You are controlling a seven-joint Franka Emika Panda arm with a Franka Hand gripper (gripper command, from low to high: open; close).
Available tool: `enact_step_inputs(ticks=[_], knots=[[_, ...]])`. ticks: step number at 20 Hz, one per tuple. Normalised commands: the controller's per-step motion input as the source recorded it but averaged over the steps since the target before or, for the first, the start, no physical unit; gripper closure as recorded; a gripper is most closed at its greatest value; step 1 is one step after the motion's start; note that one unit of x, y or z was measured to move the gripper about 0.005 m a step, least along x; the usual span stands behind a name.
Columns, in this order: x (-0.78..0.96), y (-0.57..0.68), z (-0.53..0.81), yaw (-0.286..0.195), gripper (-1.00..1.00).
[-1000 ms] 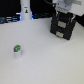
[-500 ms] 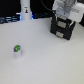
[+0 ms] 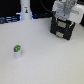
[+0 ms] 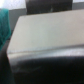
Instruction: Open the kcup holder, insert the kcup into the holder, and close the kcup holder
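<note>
The kcup holder (image 3: pixel 62 27), a black boxy unit, stands at the back on the exterior view's right. My gripper (image 3: pixel 64 11) hangs directly over its top, close to it or touching it, and its fingers are not distinguishable. The wrist view is blurred and filled by the kcup holder (image 4: pixel 47 42), showing its flat top with a dark front edge. The kcup (image 3: pixel 17 49), a tiny pale pod with a green top, stands alone on the white table (image 3: pixel 45 60) far toward the exterior view's left, well away from the gripper.
A white bottle-like post (image 3: pixel 25 9) stands at the back on the exterior view's left, against a dark backdrop. A teal patch (image 4: pixel 5 27) shows at one edge of the wrist view.
</note>
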Motion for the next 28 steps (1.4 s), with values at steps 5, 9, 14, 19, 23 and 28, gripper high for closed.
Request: enact_step_inputs(ticks=[5,9,14,19,23,28], knots=[[0.09,0.0,-0.01,-0.007,1.0],[0.27,-0.02,0.0,-0.011,1.0],[0.5,-0.07,0.11,-0.021,1.0],[0.4,-0.14,0.2,0.022,1.0],[0.79,-0.22,0.19,-0.017,1.0],[0.97,-0.22,0.21,-0.046,1.0]])
